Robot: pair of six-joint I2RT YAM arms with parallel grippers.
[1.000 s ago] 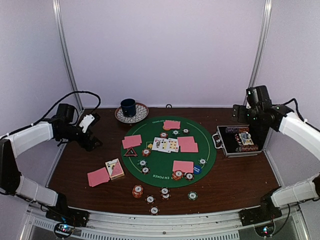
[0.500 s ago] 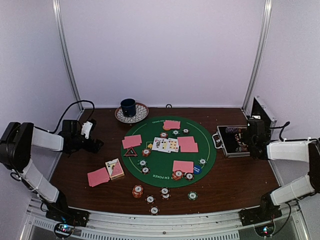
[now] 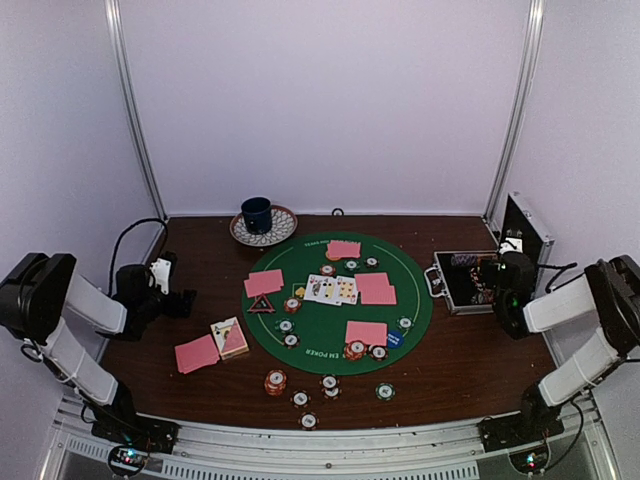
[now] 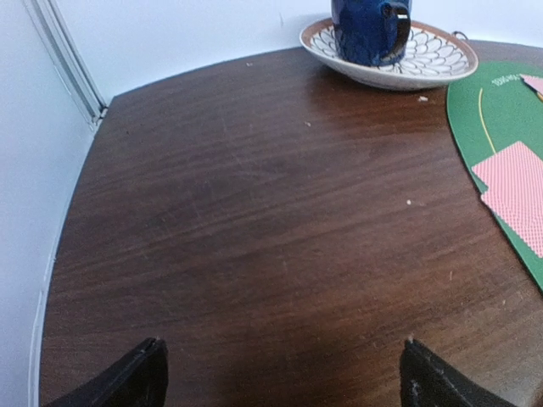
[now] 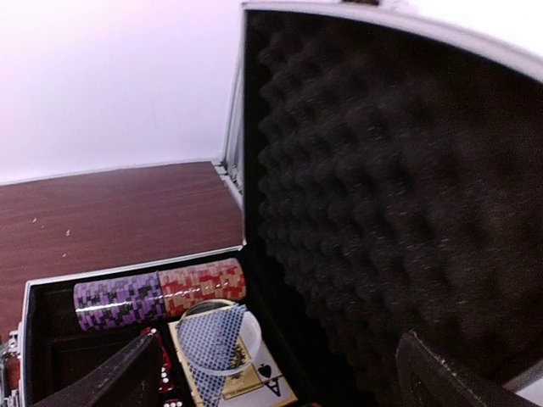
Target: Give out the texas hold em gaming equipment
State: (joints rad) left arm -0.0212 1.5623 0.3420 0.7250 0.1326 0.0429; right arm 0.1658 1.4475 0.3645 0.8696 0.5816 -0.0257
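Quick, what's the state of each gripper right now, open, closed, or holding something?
Left gripper: jaws open, holding nothing.
Right gripper: jaws open, holding nothing.

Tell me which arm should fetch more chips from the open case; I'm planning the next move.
Right. The right arm holds open jaws at the case, chip rows below; the left arm sits across the table, facing the mug.

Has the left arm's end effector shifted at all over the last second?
Yes. The left end effector drew back leftward and nearer the front edge, ending farther from the patterned plate.
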